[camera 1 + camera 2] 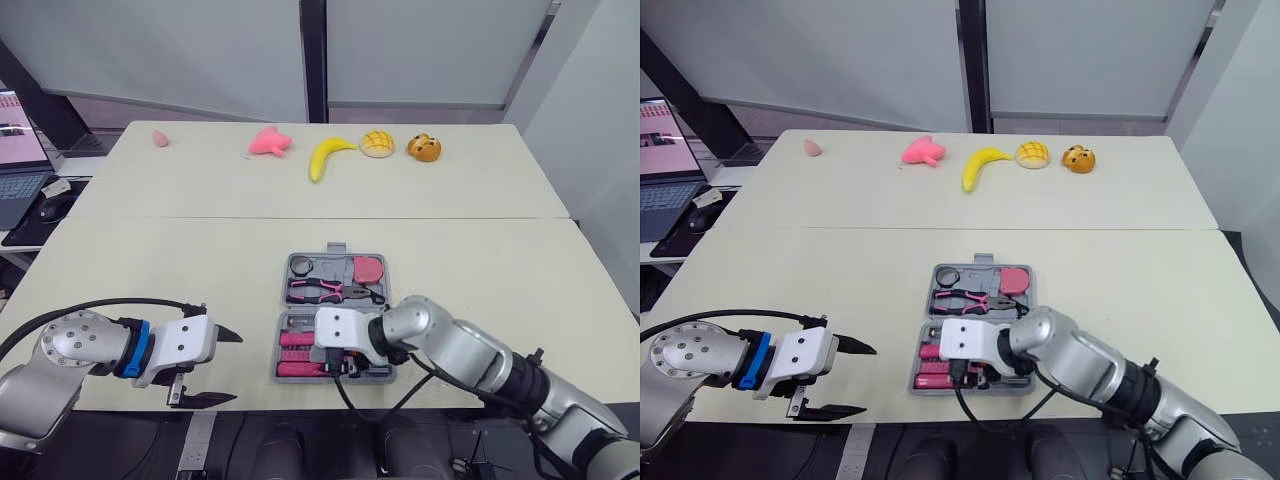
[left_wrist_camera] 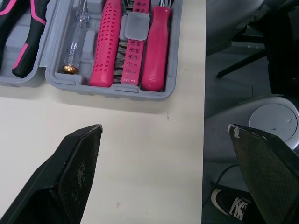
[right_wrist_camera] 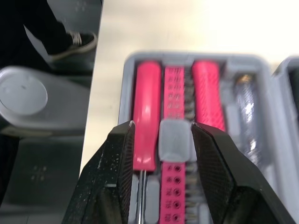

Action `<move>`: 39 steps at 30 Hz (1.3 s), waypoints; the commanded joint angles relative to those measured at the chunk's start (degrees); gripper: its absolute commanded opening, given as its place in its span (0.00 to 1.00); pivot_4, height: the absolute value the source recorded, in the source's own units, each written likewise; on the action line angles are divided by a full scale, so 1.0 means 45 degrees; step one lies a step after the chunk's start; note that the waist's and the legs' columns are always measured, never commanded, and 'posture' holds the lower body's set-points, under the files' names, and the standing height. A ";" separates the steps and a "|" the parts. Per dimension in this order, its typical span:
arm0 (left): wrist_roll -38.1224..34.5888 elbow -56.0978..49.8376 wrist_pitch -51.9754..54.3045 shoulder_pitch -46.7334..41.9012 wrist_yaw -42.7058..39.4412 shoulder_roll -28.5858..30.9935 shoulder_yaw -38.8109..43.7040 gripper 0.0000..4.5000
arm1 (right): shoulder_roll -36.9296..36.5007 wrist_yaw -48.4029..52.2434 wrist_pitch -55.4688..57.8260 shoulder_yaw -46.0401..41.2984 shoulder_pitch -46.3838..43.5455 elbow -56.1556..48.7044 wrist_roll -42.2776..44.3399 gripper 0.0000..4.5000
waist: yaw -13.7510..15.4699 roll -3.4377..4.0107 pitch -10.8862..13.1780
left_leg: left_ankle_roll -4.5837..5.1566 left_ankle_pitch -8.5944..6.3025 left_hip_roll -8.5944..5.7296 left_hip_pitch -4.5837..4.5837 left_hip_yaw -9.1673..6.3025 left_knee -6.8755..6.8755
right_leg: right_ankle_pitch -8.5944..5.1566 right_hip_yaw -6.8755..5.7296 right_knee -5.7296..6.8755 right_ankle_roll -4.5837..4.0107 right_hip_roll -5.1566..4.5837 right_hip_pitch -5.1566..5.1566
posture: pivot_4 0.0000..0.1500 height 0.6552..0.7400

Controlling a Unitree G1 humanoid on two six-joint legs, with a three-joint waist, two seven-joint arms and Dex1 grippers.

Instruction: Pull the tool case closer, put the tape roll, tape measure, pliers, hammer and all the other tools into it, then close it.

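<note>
Lower left, the left gripper (image 1: 237, 368) gapes wide over the table (image 1: 150, 270) edge; the right gripper (image 3: 161, 126) (likewise parted) straddles a grey clip (image 3: 174, 140) in the open tool case (image 1: 337, 248).

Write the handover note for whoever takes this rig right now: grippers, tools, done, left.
Left gripper: open, holding nothing, at the near table edge to the left of the grey plastic tool case.
Right gripper: open, low over the case's near half, straddling a small grey clip without gripping it.
Case: lies open near the robot. The far half holds the small ring-shaped tape roll, pink tape measure and pink-and-black pliers. The near half holds a pink-handled driver and the pink-handled hammer.
Done: case pulled close, those tools in.
Left: close the case.
</note>
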 commanded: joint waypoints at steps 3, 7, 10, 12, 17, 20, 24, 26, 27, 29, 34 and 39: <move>-0.0246 -0.0362 0.0029 0.0098 0.0033 -0.0078 0.0164 1.00 | -0.0223 0.0416 -0.0765 -0.0223 0.0272 -0.0446 0.0151 0.30 | 0.0001 0.0000 0.0000 | 0.0000 0.0000 0.0000 -0.0002 0.0000 0.0000 | 0.0000 0.0000 0.0000 0.0000 0.0000 0.0000 | 1.00 0.83; -0.0280 -0.0328 0.0006 0.0176 0.0040 -0.0102 0.0221 1.00 | -0.0208 0.0392 -0.1194 0.0159 0.0473 -0.0027 -0.0254 0.12 | 0.0000 0.0000 0.0000 | 0.0000 0.0000 0.0000 0.0000 0.0001 0.0001 | 0.0000 0.0000 0.0001 -0.0001 -0.0001 0.0001 | 1.00 0.83; -0.0262 -0.0259 -0.0007 0.0159 0.0051 -0.0124 0.0209 1.00 | -0.0188 0.0343 -0.1530 0.0403 0.0585 0.0435 -0.0576 0.01 | 0.0001 0.0000 0.0000 | 0.0001 0.0001 0.0000 0.0002 0.0001 0.0003 | 0.0003 0.0000 0.0006 -0.0005 0.0001 0.0001 | 1.00 0.83; -0.0245 -0.0210 -0.0018 0.0144 0.0061 -0.0135 0.0201 1.00 | -0.0203 0.0393 -0.1723 0.0537 0.0637 0.0655 -0.0764 0.01 | 0.0001 -0.0001 0.0000 | 0.0001 0.0001 0.0000 0.0001 0.0001 0.0007 | 0.0004 0.0001 0.0006 -0.0005 0.0001 0.0002 | 1.00 0.83; -0.0179 -0.0049 -0.0107 0.0116 0.0100 -0.0206 0.0157 1.00 | -0.0317 0.0466 -0.2090 0.0897 0.0842 0.1245 -0.1291 0.01 | 0.0001 -0.0001 0.0000 | 0.0001 0.0001 0.0000 0.0001 0.0000 0.0006 | 0.0006 -0.0001 0.0006 -0.0006 0.0001 0.0002 | 1.00 0.83; -0.0138 0.0060 -0.0150 0.0147 0.0153 -0.0287 0.0163 1.00 | -0.0379 0.0465 -0.2503 0.0947 0.1090 0.1545 -0.1586 0.01 | 0.0002 -0.0002 -0.0001 | 0.0001 0.0001 0.0000 0.0002 0.0004 0.0006 | 0.0006 0.0002 0.0005 -0.0006 0.0000 0.0002 | 1.00 0.83; -0.0197 0.0350 -0.0048 0.0215 0.0292 -0.0438 0.0283 1.00 | -0.0171 0.0446 -0.2813 0.0327 0.1410 0.1261 -0.1283 0.01 | 0.0004 -0.0003 -0.0002 | 0.0001 0.0001 0.0000 0.0009 -0.0001 0.0006 | 0.0007 -0.0001 0.0011 -0.0007 0.0001 0.0008 | 1.00 0.83; -0.0373 0.0599 -0.0071 0.0272 0.0218 -0.0492 0.0422 1.00 | -0.0009 0.0494 -0.2632 -0.0309 0.1519 0.0691 -0.0762 0.01 | 0.0004 -0.0003 -0.0002 | 0.0001 0.0001 0.0000 0.0010 -0.0001 0.0007 | 0.0007 -0.0001 0.0013 -0.0008 0.0001 0.0008 | 1.00 0.83; -0.0502 0.0708 0.0044 0.0271 0.0254 -0.0549 0.0532 1.00 | 0.0049 0.0519 -0.2451 -0.0720 0.1585 0.0329 -0.0451 0.01 | 0.0005 -0.0002 -0.0001 | 0.0001 0.0001 0.0000 0.0009 -0.0001 0.0007 | 0.0007 -0.0001 0.0014 -0.0008 0.0001 0.0008 | 1.00 0.83; -0.0847 0.1251 0.0604 -0.0076 0.0525 -0.0767 0.0782 1.00 | -0.0361 0.0445 -0.2465 -0.2196 0.1937 -0.0678 0.0192 0.01 | 0.0017 -0.0002 -0.0001 | 0.0001 0.0001 0.0000 0.0007 -0.0002 0.0008 | 0.0008 -0.0001 0.0017 -0.0008 0.0001 0.0007 | 1.00 0.83; -0.1485 0.2570 0.1121 -0.1696 0.1444 -0.2020 0.1045 1.00 | -0.1827 0.0116 -0.3828 -0.5473 0.3586 -0.1068 0.0760 0.01 | 0.0293 -0.0032 -0.0019 | 0.0001 0.0001 -0.0005 0.0007 -0.0026 0.0014 | 0.0010 -0.0028 0.0003 -0.0002 -0.0002 0.0030 | 1.00 0.83; -0.1014 0.4628 0.0109 -0.3290 0.0826 -0.2682 0.0310 0.73 | -0.3351 0.0165 -0.4531 -0.7033 0.4937 -0.0026 0.0613 0.00 | 0.0290 -0.0036 -0.0022 | 0.0001 0.0001 -0.0014 0.0003 -0.0018 0.0015 | 0.0018 -0.0023 -0.0004 -0.0004 -0.0007 0.0030 | 1.00 0.83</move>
